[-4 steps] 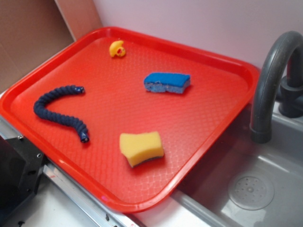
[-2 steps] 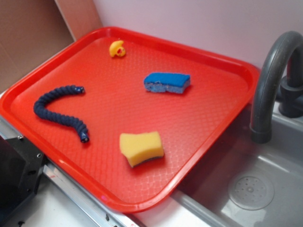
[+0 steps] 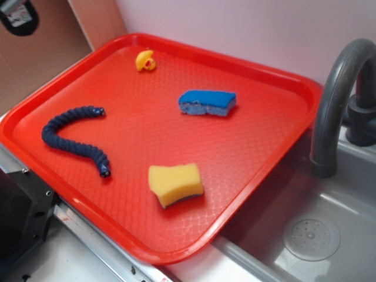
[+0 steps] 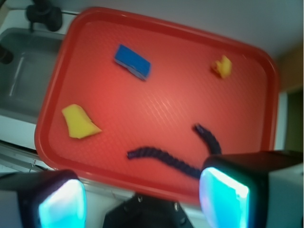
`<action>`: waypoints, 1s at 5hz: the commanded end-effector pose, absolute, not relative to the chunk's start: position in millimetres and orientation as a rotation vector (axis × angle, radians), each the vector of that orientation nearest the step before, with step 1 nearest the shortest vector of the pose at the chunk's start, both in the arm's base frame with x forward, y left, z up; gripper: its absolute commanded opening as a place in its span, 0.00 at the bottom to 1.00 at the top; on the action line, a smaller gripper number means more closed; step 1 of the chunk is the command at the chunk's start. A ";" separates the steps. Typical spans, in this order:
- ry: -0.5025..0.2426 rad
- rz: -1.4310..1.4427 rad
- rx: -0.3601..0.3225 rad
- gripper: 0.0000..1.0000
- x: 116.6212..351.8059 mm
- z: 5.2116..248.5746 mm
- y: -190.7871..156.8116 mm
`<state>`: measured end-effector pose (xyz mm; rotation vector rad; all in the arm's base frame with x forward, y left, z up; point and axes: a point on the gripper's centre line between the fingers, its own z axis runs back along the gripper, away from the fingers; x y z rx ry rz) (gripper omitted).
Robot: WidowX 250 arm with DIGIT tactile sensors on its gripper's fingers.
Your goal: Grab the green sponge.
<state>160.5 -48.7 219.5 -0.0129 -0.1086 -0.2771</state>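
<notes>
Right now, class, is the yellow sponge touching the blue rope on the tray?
No, the yellow sponge lies apart from the blue rope, bare tray between them.

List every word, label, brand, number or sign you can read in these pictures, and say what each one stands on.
None can be read: the red tray, green sponge, blue sponge, duck, rope and faucet carry no visible text in either view.

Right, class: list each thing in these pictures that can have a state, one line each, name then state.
green sponge: lying flat on the tray, dark layer down, ungrasped.
blue sponge: lying flat, untouched.
rubber duck: tipped over near the far rim.
rope: curved, loose on the tray.
gripper: open, high above the tray, holding nothing.
sink: looks dry, no water running from the faucet.
</notes>
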 end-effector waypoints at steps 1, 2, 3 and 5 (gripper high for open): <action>-0.183 -0.528 -0.088 1.00 185.3 199.3 -114.4; -0.127 -0.598 -0.128 1.00 184.5 179.3 -144.3; -0.085 -0.620 -0.145 1.00 180.8 164.6 -157.1; 0.035 -0.640 -0.121 1.00 178.4 122.4 -167.2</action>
